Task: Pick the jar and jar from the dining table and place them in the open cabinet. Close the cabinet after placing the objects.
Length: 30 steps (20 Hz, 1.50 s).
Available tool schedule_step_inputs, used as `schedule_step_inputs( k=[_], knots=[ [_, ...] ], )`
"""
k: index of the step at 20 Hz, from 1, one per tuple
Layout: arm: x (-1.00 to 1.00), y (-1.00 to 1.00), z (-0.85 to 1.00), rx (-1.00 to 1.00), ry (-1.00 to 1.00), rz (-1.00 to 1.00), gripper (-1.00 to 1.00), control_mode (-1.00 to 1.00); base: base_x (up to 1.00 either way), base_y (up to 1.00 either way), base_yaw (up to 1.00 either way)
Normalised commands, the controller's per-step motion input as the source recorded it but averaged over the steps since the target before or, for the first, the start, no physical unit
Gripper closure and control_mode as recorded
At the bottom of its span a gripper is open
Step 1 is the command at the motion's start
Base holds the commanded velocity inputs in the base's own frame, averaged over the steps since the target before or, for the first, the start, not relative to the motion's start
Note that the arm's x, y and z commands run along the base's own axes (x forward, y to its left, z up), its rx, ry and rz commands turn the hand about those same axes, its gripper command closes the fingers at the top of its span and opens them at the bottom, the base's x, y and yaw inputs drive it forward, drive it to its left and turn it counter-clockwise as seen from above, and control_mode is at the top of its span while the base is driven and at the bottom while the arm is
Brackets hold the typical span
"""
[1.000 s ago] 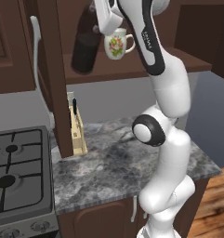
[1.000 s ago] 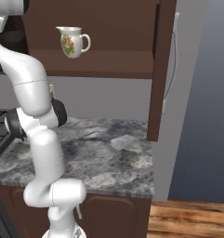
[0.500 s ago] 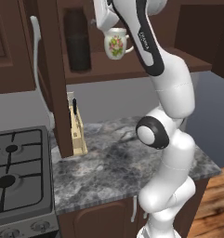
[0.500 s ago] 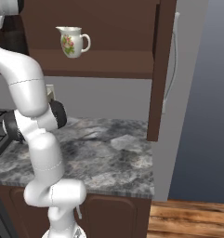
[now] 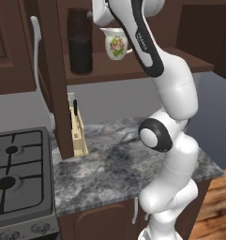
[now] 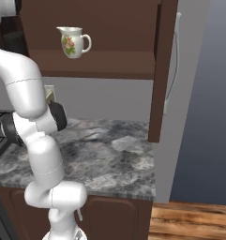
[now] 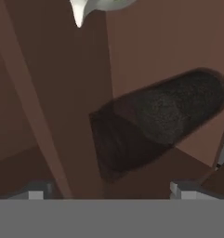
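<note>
Tall jar (image 5: 80,41) now upright on cabinet shelf (image 5: 133,70), tool (image 7: 111,188) wide open, empty, drawn back.

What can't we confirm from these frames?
- Second, short jar: whether it is in the cabinet; the arm covers part of the shelf in the left base view.
- Gripper: in the hand view just the tips of its fingers clear the bottom edge.
- Floral jug: cut off by the hand view's top edge.
</note>
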Motion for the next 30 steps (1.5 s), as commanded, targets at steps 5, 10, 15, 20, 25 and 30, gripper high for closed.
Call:
schedule_step_inputs(
  k=[5, 10, 15, 20, 25, 30],
  knots=[
    [-0.22, 0.0, 0.47, 0.0, 0.08, 0.0, -1.0, -1.0, 0.0, 0.0, 0.0],
    [-0.29, -0.01, 0.38, -0.02, 0.19, 0.0, -1.0, -1.0, 0.0, 0.0, 0.0],
    [-0.61, -0.13, -0.01, -0.19, 0.12, 0.09, -1.0, -1.0, 0.0, 0.0, 0.0],
    [-0.66, -0.23, -0.16, -0.26, 0.11, 0.06, -1.0, -1.0, 0.0, 0.0, 0.0],
    [-0.65, -0.24, -0.08, -0.21, 0.06, 0.02, -1.0, -1.0, 0.0, 0.0, 0.0],
    [-0.64, -0.23, -0.04, -0.19, 0.08, 0.02, -1.0, -1.0, 0.0, 0.0, 0.0]
  ],
)
